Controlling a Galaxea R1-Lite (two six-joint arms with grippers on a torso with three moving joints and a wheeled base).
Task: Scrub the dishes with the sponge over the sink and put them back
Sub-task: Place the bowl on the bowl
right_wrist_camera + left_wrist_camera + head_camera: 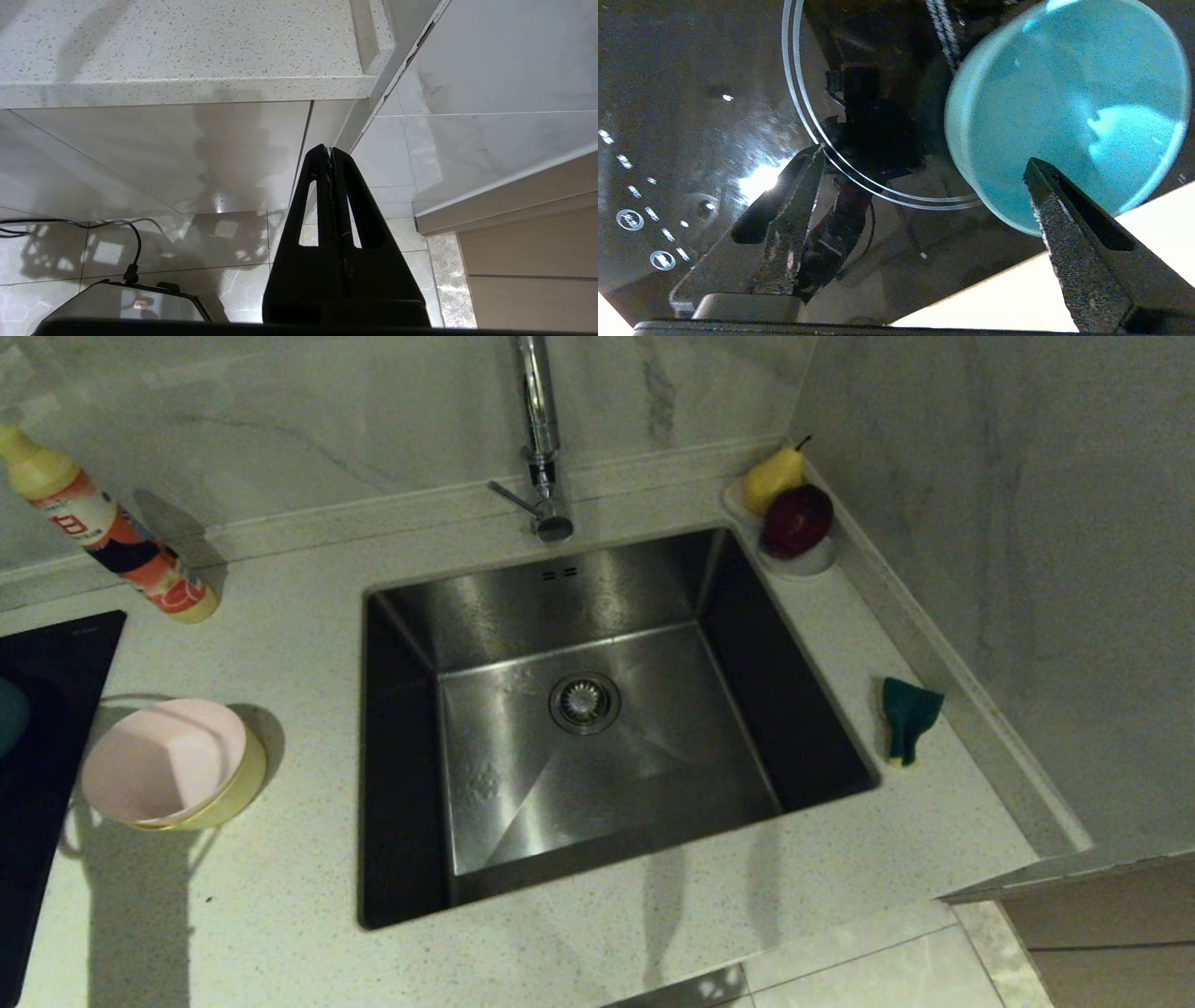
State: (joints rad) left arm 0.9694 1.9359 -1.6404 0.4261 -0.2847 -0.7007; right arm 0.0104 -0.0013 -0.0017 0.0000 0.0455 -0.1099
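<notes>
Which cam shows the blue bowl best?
Left wrist view: the light blue bowl fills much of the picture, sitting on the black cooktop, with the open left gripper over it. Head view catches only a dark sliver of it at the left edge. Right wrist view shows none of it.

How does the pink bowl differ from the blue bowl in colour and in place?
The pink bowl is pale pink; the blue bowl is light blue. The pink bowl sits nested in a yellow bowl on the pale counter; the blue bowl stands alone on the black cooktop. Both are round and upright.
</notes>
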